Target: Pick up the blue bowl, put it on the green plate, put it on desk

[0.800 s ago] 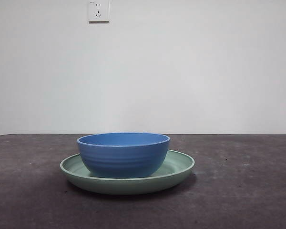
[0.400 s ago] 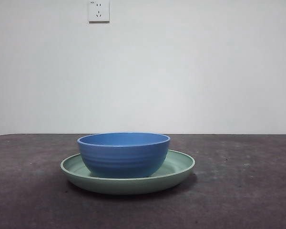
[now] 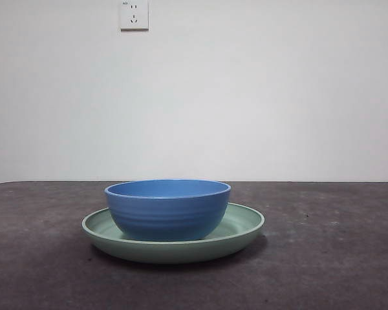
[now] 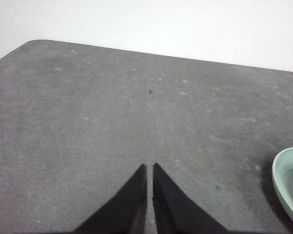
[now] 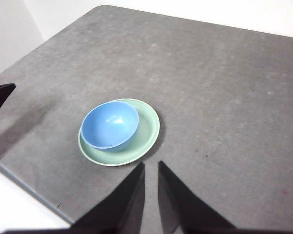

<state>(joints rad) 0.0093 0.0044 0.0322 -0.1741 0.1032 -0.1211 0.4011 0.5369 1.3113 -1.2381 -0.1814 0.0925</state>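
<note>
The blue bowl (image 3: 168,210) sits upright inside the green plate (image 3: 242,226), which rests on the dark desk (image 3: 336,258). No gripper shows in the front view. My right gripper (image 5: 151,164) hangs high above the desk, shut and empty, well clear of the bowl (image 5: 110,126) and the plate (image 5: 149,129). My left gripper (image 4: 149,166) is shut and empty over bare desk, with only the plate's rim (image 4: 289,180) at the edge of its view. A black tip of the left arm (image 5: 0,95) shows in the right wrist view.
A white wall with a power outlet (image 3: 134,14) stands behind the desk. The desk's near edge (image 5: 24,183) runs close to the plate in the right wrist view. Bare tabletop lies on both sides of the plate.
</note>
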